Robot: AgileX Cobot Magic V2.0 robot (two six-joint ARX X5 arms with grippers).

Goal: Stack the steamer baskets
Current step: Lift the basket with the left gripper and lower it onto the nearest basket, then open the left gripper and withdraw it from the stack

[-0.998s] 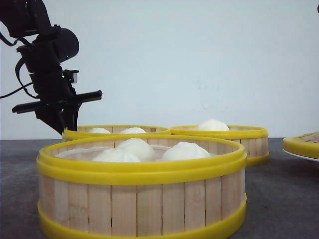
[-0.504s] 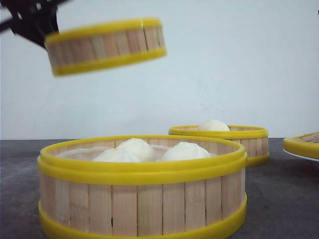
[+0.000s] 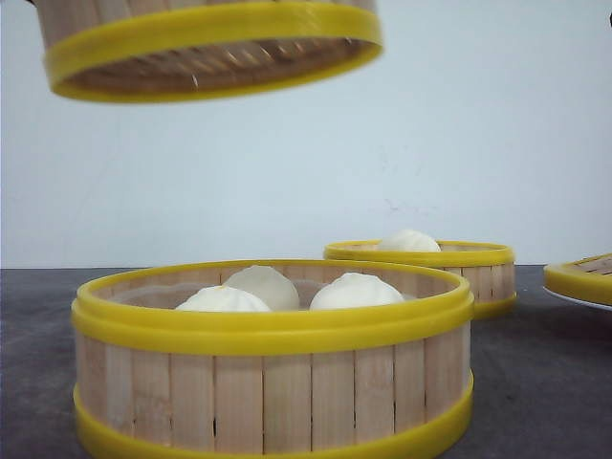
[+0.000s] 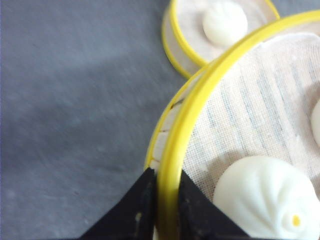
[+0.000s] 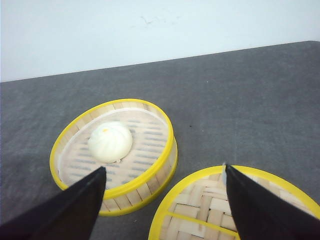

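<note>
One steamer basket point(image 3: 210, 38) hangs high at the upper left of the front view, its slatted underside showing. My left gripper point(image 4: 167, 207) is shut on its yellow rim point(image 4: 200, 100), one finger outside and one inside; white buns lie on its cloth liner. It hangs above a second steamer basket point(image 3: 273, 382), which stands on the table close to the camera with three buns. A third basket point(image 3: 478, 277) with one bun stands further back on the right, also seen as the basket point(image 5: 115, 150) under my right gripper point(image 5: 165, 200), which hovers open and holds nothing.
A flat yellow-rimmed slatted lid point(image 5: 235, 205) lies beside the one-bun basket, and its edge point(image 3: 583, 277) shows at the right border of the front view. The table top point(image 4: 75, 100) is dark grey, with a pale wall behind.
The left gripper has lifted its basket off the table, up and toward the camera, until it hangs over the near basket. The arm itself has left the front view.
</note>
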